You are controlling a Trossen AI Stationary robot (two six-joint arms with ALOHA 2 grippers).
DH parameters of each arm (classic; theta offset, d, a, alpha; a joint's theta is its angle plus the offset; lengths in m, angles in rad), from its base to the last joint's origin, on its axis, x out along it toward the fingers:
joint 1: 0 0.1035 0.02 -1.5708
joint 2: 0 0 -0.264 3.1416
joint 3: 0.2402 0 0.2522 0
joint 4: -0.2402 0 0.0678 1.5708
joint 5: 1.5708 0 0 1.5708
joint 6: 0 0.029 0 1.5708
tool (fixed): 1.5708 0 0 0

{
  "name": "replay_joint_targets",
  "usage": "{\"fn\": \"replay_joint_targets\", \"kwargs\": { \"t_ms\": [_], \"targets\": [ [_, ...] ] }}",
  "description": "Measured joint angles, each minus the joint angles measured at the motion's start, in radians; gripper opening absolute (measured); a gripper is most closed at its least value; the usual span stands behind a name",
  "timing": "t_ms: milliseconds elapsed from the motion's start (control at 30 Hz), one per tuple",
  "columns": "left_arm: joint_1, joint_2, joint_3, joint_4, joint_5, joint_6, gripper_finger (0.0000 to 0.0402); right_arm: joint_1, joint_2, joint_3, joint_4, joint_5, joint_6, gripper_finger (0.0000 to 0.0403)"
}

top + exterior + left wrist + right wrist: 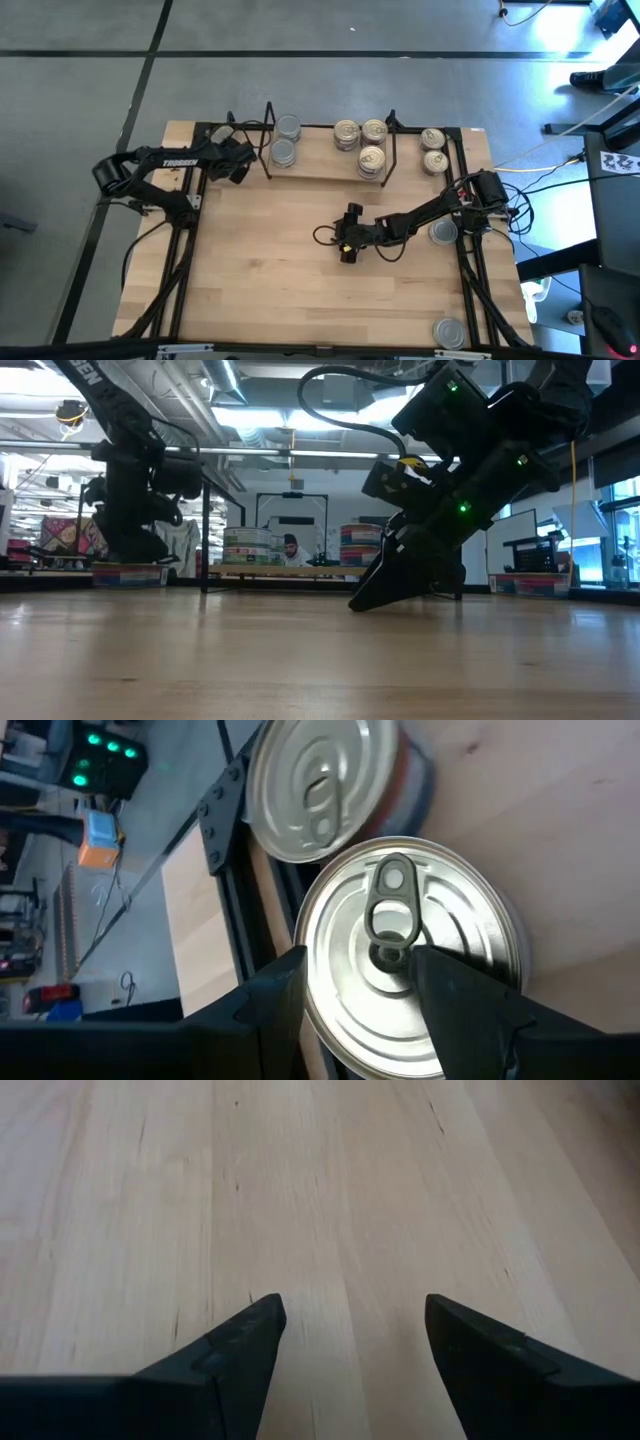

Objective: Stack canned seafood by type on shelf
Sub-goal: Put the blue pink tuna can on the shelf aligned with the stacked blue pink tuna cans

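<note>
The shelf stands at the table's far middle, with black wire loops and a light board. On it are silver tins at the left and gold-lidded tins at the right. My left gripper is open by the shelf's left loop. In the left wrist view its fingers stand over a silver pull-ring tin, with a second silver tin beyond. I see no touch. My right gripper is open and empty, tipped down low over bare wood at mid-table.
Two gold-lidded tins stand right of the shelf. A silver tin lies by the table's right edge and another at the near right corner. The wood left and near of my right gripper is bare. A person shows far behind the table.
</note>
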Motion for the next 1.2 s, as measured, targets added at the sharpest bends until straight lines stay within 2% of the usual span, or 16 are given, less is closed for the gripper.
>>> {"fn": "replay_joint_targets", "kwargs": {
  "t_ms": [267,500,833,1200],
  "targets": [
    [-0.08,-0.041,0.009,-0.034,0.071,-0.039,0.0184,0.0,0.0,0.0,0.002,0.001,0.0,0.025],
    [-0.127,-0.054,0.01,-0.103,0.125,-0.145,0.0184,0.0,0.0,0.0,0.002,0.001,0.0,0.025],
    [-0.238,-0.055,0.011,-0.109,0.179,-0.245,0.0184,0.0,0.0,0.0,0.003,0.002,-0.001,0.025],
    [-0.453,-0.054,0.021,-0.127,0.212,-0.35,0.0184,-0.001,0.0,0.001,0.005,-0.014,-0.002,0.025]
  ]
}}
